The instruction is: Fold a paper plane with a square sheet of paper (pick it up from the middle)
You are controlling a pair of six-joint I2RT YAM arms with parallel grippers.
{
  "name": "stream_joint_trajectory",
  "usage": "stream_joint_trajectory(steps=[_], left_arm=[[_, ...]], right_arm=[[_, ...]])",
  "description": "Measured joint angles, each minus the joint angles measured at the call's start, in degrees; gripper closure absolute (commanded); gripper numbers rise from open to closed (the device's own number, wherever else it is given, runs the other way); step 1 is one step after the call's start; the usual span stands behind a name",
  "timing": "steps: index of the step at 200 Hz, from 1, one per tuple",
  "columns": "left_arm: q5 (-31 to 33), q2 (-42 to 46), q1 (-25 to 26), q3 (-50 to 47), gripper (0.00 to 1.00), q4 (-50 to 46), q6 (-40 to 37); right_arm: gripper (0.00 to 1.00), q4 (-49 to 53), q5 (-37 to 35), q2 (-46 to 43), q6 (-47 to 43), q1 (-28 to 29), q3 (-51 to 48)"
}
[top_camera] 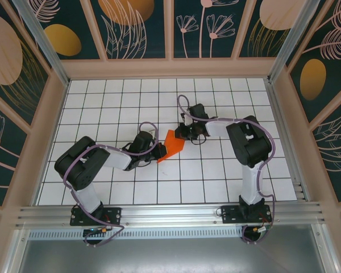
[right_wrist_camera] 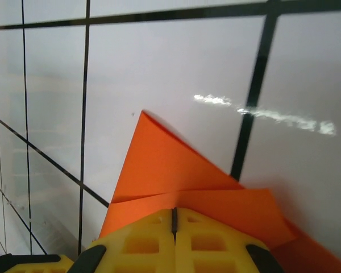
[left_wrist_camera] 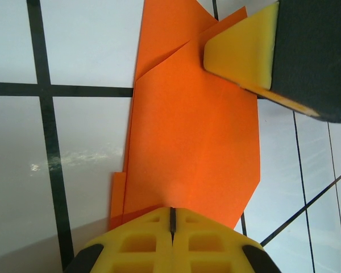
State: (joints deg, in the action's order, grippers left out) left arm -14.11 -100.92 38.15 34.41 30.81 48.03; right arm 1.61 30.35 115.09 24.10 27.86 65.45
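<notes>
Position: the square sheet of paper, part-folded to a point, lies between my grippers. My left gripper is closed at its near-left end, my right gripper closed at its far-right end; pinch unconfirmed. Step judged: creasing. Next move needs pressure without shifting layers.

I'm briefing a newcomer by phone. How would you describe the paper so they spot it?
Find the white gridded table; near its middle, the left end effector and right end effector converge. Between them lies the folded paper, the only orange thing on the grid, pointed at one end.
</notes>
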Motion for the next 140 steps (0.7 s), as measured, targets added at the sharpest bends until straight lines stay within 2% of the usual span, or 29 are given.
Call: stream_joint_trajectory(steps=[45, 84, 112, 140], left_arm=[[0.00, 0.07, 0.00, -0.11, 1.00, 0.04, -0.02], [0.00, 0.52, 0.00, -0.55, 1.00, 0.00, -0.02], [0.00, 0.70, 0.00, -0.59, 1.00, -0.28, -0.02], [0.00, 0.76, 0.00, -0.59, 1.00, -0.44, -0.02]], right_arm=[[0.95, -0.22, 0.24, 1.49, 0.48, -4.85, 1.95], [0.94, 0.11, -4.52, 0.76, 0.68, -7.39, 2.89], [0.93, 0.07, -4.74, -5.99, 1.55, -6.23, 0.17], [0.93, -0.90, -4.02, -12.48, 2.27, -1.95, -1.53]])
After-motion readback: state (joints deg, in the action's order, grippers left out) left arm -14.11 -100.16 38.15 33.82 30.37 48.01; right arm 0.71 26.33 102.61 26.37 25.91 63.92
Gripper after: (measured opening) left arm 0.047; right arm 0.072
